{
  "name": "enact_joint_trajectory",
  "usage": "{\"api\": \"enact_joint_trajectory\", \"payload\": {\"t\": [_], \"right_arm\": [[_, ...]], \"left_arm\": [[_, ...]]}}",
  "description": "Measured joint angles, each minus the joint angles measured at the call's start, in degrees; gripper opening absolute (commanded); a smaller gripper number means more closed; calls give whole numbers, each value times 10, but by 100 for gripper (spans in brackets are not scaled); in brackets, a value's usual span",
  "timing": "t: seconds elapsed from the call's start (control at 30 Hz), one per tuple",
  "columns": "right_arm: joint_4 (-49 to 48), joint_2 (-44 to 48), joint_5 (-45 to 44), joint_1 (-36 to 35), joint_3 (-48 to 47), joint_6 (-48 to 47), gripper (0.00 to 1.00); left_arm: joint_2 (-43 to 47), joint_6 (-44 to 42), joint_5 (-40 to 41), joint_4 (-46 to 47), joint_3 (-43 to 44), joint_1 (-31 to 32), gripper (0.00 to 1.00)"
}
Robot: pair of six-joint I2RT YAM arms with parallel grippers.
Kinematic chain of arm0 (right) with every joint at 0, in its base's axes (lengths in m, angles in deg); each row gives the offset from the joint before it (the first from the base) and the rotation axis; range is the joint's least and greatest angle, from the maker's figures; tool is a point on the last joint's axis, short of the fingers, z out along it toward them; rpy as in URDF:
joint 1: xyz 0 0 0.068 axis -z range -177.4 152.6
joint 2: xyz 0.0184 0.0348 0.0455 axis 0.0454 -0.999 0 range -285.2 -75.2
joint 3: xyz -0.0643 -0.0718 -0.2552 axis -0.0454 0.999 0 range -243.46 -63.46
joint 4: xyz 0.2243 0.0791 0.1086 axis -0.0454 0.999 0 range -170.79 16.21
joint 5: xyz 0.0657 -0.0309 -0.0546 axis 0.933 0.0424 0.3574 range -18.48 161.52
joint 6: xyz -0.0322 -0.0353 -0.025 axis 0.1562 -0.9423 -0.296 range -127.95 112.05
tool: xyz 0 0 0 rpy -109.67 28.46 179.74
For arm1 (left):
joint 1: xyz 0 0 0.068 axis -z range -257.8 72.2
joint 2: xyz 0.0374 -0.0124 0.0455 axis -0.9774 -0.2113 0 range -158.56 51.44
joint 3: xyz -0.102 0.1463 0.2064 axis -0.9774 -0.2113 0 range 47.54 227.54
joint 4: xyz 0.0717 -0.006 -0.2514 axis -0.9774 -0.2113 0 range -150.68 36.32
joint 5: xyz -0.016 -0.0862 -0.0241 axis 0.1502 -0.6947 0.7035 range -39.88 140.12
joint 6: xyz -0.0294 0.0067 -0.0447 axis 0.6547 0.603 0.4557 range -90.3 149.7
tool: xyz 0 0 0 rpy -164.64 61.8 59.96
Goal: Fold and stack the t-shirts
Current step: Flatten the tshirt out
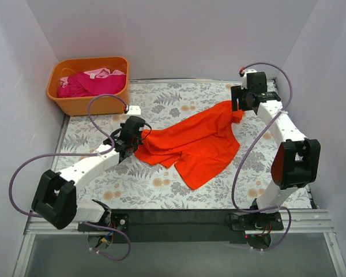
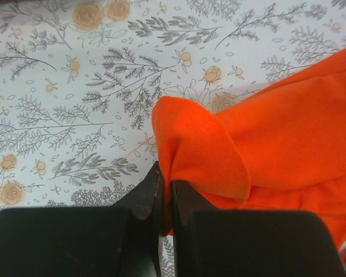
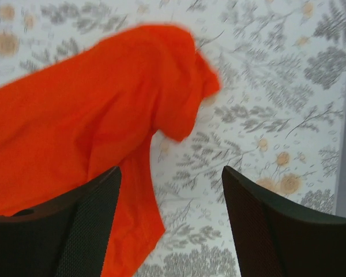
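While left hand [image 2: 165, 187] pinches orange-red t-shirt [image 1: 199, 144] | rumpled, spread diagonally | right hand [image 3: 170, 173] wide apart

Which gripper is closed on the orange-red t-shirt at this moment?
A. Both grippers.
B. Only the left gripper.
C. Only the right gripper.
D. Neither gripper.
B: the left wrist view shows the left gripper pinching a fold of the orange-red t-shirt, while the right gripper stands open, its fingers apart and clamping nothing.
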Motion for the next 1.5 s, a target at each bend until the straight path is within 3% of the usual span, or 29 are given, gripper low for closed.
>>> {"api": "enact_joint_trajectory", "payload": {"t": [0.13, 0.4, 0.63, 0.93, 1.23, 1.37, 1.4, 1.5], "right_arm": [[17, 43, 29, -62, 70, 0, 71], [53, 181, 129, -294, 271, -2, 69], [82, 202, 166, -432, 346, -2, 64], [78, 118, 148, -516, 346, -2, 63], [55, 76, 88, -534, 339, -2, 57], [50, 64, 59, -541, 332, -2, 43], [48, 63, 52, -541, 331, 0, 28], [44, 63, 33, -542, 331, 3, 6]], "left_arm": [[-44, -11, -22, 9, 6, -16, 0], [-31, -30, -29, 36, 0, -28, 0], [-27, -30, -35, 43, -12, -33, 0], [-27, -33, -35, 44, -17, -33, 0], [-27, -35, -35, 44, -21, -33, 0], [-27, -35, -35, 44, -21, -34, 0], [-27, -36, -34, 44, -21, -34, 0], [-27, -37, -31, 44, -22, -34, 0]]}}
